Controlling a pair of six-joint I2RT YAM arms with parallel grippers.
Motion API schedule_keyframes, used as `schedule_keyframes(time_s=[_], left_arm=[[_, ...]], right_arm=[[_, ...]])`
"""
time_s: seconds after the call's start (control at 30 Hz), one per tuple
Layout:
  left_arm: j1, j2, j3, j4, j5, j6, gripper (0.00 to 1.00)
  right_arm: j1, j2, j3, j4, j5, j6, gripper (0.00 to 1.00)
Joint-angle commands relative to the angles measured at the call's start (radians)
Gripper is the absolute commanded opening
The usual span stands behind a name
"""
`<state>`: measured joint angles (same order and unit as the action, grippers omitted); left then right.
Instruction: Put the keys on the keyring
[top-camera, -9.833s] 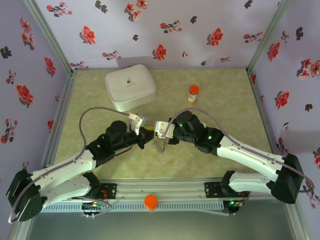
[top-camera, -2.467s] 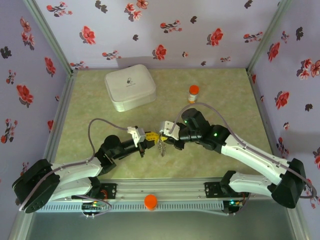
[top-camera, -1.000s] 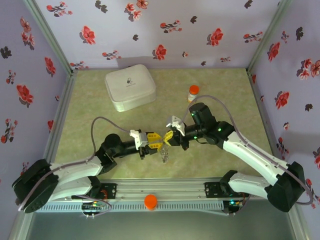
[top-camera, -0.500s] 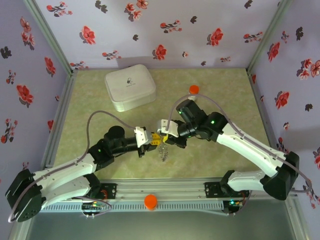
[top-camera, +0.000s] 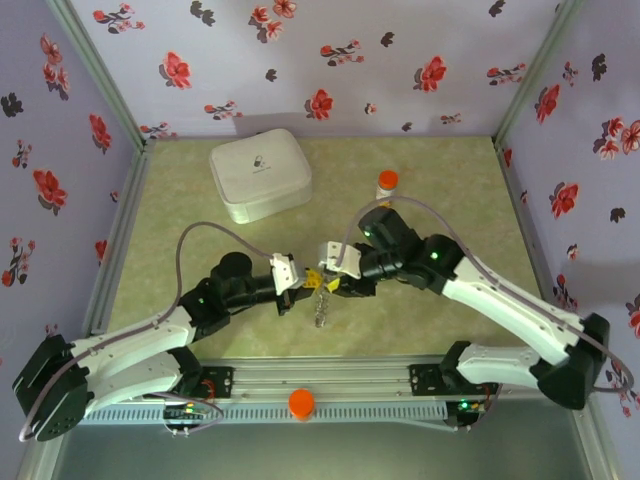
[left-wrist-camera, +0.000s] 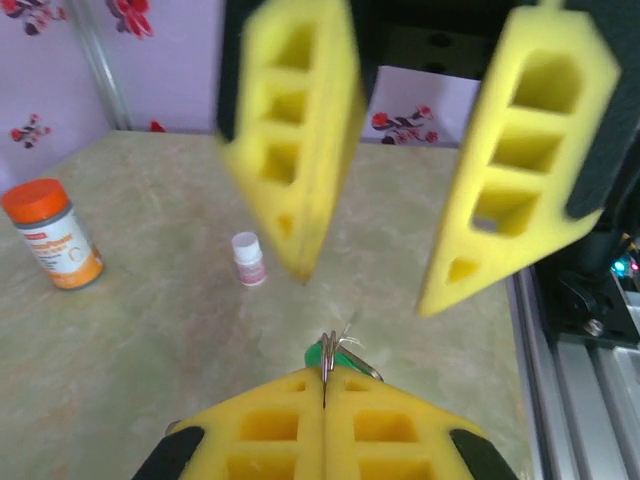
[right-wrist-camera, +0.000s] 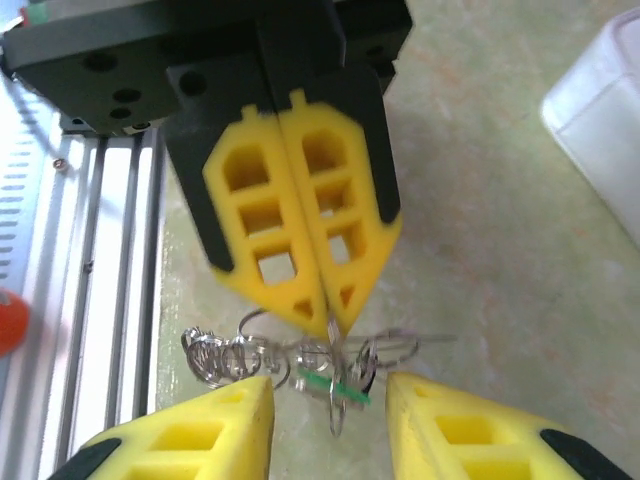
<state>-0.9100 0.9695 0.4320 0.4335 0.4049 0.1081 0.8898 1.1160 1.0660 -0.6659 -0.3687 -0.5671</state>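
Observation:
My left gripper (left-wrist-camera: 325, 385) is shut on a thin grey metal ring of the keyring (right-wrist-camera: 235, 352), held above the table. The green-headed key (right-wrist-camera: 337, 389) hangs on the ring just under the left fingertips (right-wrist-camera: 330, 315). It also peeks out past the shut pads as a green head (left-wrist-camera: 318, 354). A dark bit beside it may be the black-headed key; I cannot tell. My right gripper (right-wrist-camera: 328, 385) is open, its yellow fingers on either side of the dangling bunch. From above, the left gripper (top-camera: 306, 283) and right gripper (top-camera: 330, 281) meet tip to tip, the keyring (top-camera: 320, 308) hanging below.
An orange-capped pill bottle (left-wrist-camera: 50, 235) stands on the table, also visible behind the right arm as the bottle (top-camera: 386, 181). A tiny white cap-like piece (left-wrist-camera: 247, 258) sits nearby. A white box (top-camera: 260, 173) lies at the back left. The aluminium rail (top-camera: 320, 380) runs along the near edge.
Over the last second both grippers moved together with the bunch. The right arm has shifted, uncovering more of the pill bottle. The left gripper stays shut on the ring.

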Motion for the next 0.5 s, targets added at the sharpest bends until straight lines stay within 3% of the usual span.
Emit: schedule_keyframes(time_s=[0.0,0.1,0.47], left_arm=[[-0.001,0.006,-0.056,0.253,-0.061,-0.119,0.00],[-0.001,0.020,-0.087,0.330,-0.048,-0.174,0.00],[-0.001,0.026,-0.087,0.341,-0.056,-0.193,0.00]], right_arm=[[-0.002,-0.070,-0.079,0.108,0.080,0.056,0.36],[-0.001,-0.091,-0.118,0.153,0.086,0.066,0.38],[0.010,-0.038,-0.127,0.233,0.025,0.094,0.36]])
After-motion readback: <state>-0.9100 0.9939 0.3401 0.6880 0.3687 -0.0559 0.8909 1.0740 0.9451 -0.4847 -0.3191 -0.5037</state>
